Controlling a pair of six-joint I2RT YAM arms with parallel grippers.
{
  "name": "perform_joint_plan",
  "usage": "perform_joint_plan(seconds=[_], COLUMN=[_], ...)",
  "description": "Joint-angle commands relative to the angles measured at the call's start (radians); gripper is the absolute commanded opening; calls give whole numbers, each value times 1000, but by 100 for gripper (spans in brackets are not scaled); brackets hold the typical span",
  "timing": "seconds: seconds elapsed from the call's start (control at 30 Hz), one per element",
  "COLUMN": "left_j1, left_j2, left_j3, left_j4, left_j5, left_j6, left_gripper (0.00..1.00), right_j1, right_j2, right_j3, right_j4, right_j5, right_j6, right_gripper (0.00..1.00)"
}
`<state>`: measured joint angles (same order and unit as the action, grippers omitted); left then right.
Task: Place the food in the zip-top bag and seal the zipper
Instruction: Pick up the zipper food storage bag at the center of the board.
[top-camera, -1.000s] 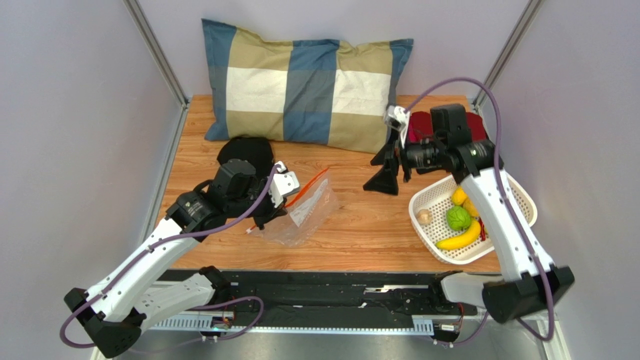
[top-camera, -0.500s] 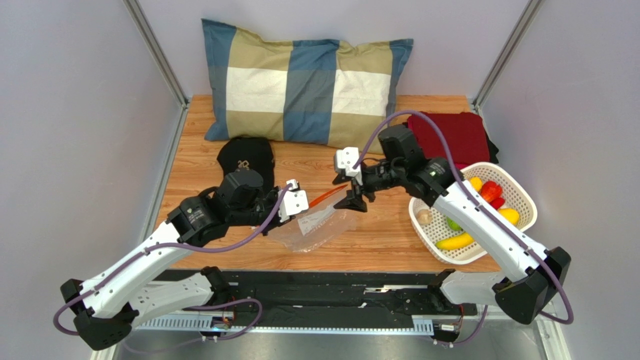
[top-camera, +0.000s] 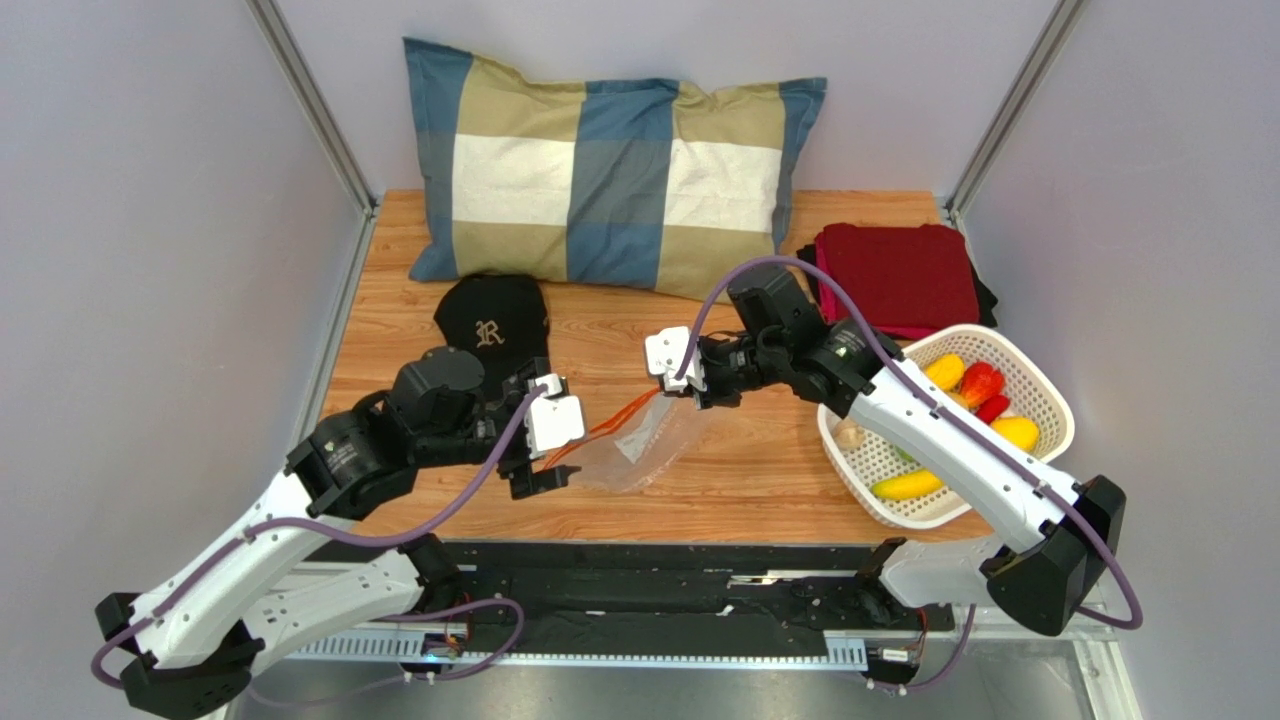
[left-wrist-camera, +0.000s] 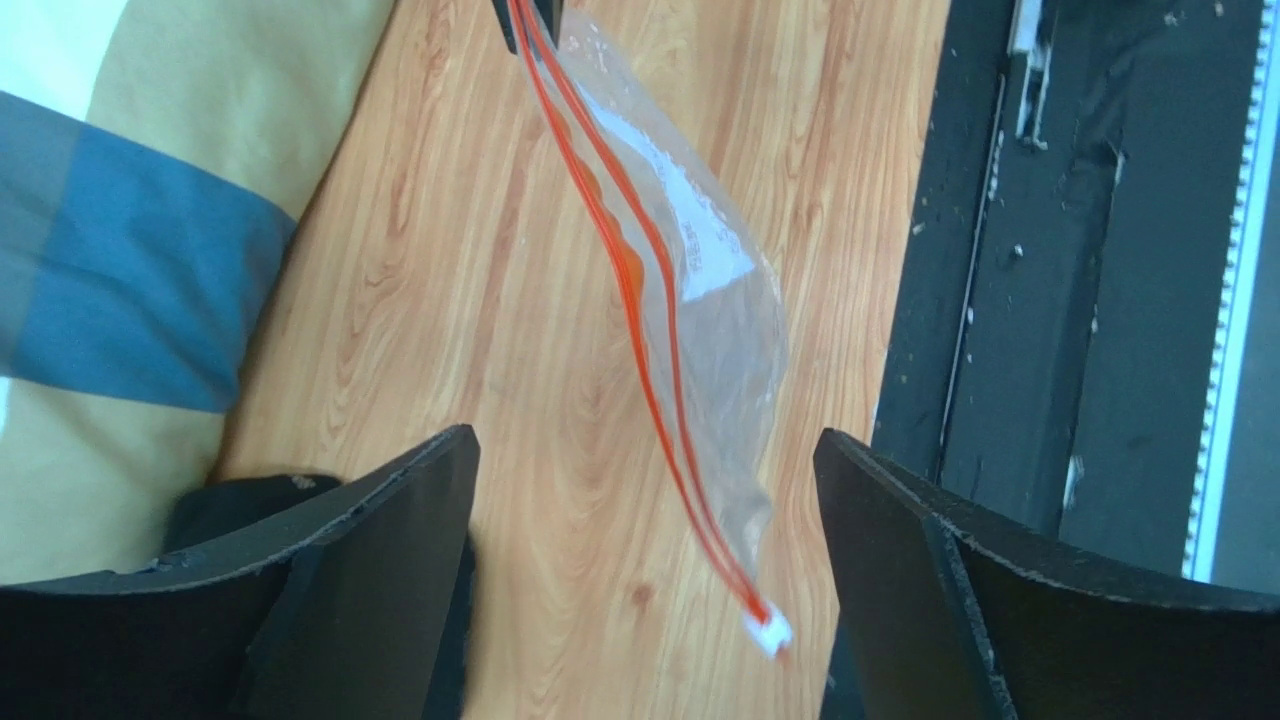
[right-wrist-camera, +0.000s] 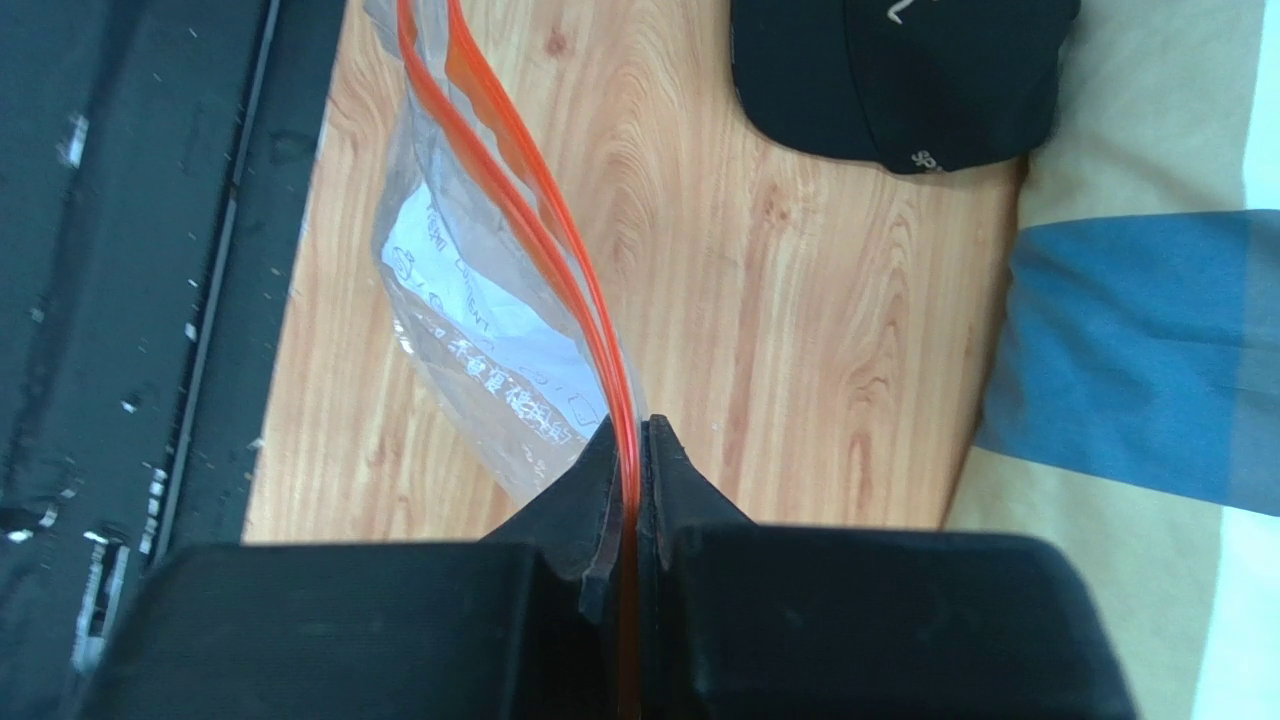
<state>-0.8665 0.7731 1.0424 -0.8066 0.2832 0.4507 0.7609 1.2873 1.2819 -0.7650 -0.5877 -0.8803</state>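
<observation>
1. Wooden surface (top-camera: 751, 483) boxed in by pale grey walls; checked pillow (top-camera: 609, 165) along the far edge, black cap (top-camera: 489, 315) just in front of its left end.
2. Left of middle, toward the near edge: left fingers (left-wrist-camera: 368, 563) spread wide, touching nothing, framing the bag's low end from either side.
3. Middle of the surface: zip-top bag (top-camera: 646, 443), clear, crinkly and empty, raised at one end and sagging toward the wood. Hard to tell whether its low corner rests there. Zipper (left-wrist-camera: 639, 300) showing as two orange-red lines slightly parted, white slider tab (left-wrist-camera: 771, 638) at the low end.
4. Just right of the bag: right fingers (right-wrist-camera: 579, 518) pressed together on the high end of the orange-red strip, carrying that end.
5. Handling, as a judgement: probably very light, limp and slick, with no shape of its own and a mouth prone to falling shut. Best taken by the strip, the one stiffer part, with a second pinch on a single lip to hold it open.
6. Right near corner: white basket (top-camera: 1056, 408) holding the food (top-camera: 1019, 432), including banana (top-camera: 917, 483) and red piece (top-camera: 977, 383). Likely light, hard and apt to roll, so better gripped across the middle.
7. Far right corner: folded red cloth (top-camera: 902, 278).
</observation>
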Motion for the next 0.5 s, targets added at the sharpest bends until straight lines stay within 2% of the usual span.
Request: perform_joint_plan(seconds=[0.0,0.1,0.27,0.47], left_j1=[-3,-2,3,15], left_j2=[18,90,149,218], left_j3=[177,255,235,261], left_j4=[-100,-143,-57,-51], left_j5=[27,77,160,177], left_j6=[52,-45,-202,-237], left_gripper=[93,90,83,71], right_j1=[12,32,87,124], right_j2=[-31,-26,-45,-69], right_j3=[48,75,68,47], right_j4=[-26,-62,-53,-50], right_j5=[57,74,114,135], right_j6=[-138,-177,-194,-204], right_gripper=[0,0,0,0])
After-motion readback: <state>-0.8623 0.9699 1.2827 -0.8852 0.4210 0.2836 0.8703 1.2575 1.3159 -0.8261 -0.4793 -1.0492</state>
